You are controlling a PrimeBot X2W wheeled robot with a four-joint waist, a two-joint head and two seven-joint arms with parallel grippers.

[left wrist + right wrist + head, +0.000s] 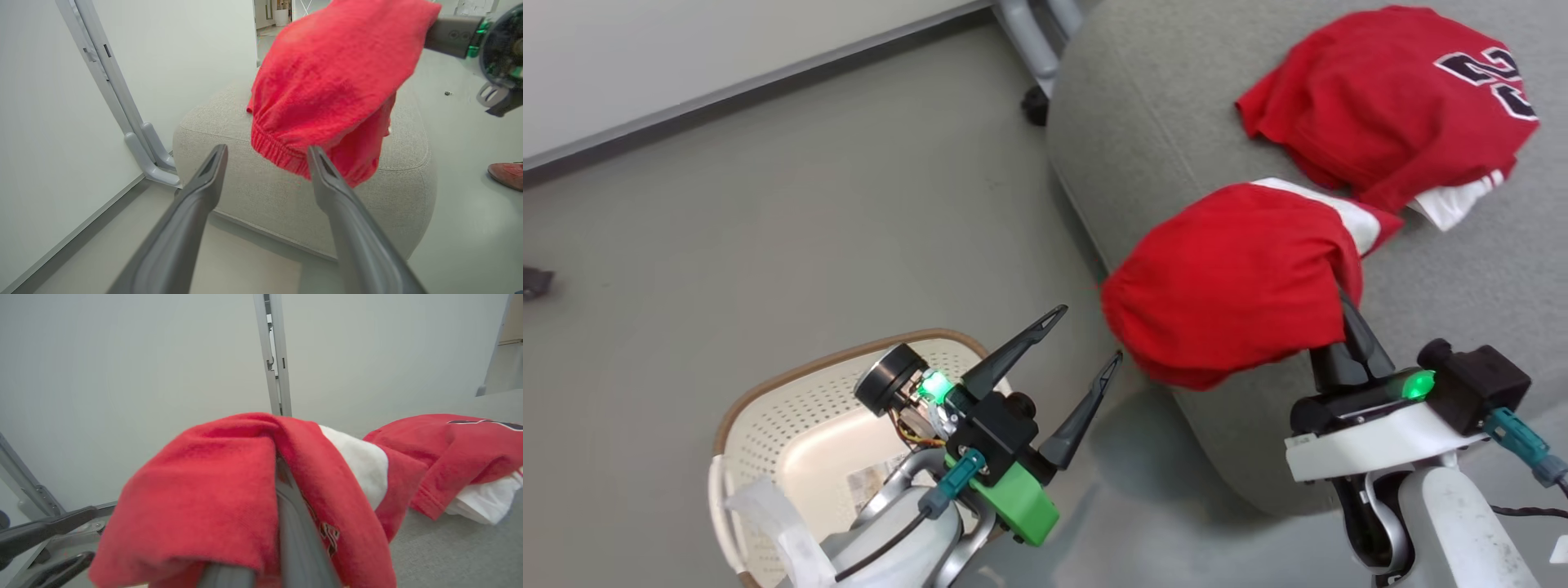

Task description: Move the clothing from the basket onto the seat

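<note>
On seat (1160, 122), dark-numbered jersey (1380, 98)

i see open floor (809, 204) left of the seat (1176, 122). my left gripper (1090, 331), fingers spread, hangs over the gap between the basket (792, 408) and the seat's rounded corner, with free air ahead. the red garment (1225, 286), pinched and draped on the right gripper (1349, 331), overhangs that corner and bars the way across. just beyond it the second garment (1380, 98) covers more cushion, and bare fabric lies right of both. a grey frame foot (1029, 33) stands by the seat's far corner. in the left wrist view a person's shoe (506, 174) rests on the floor right of the seat.
</note>
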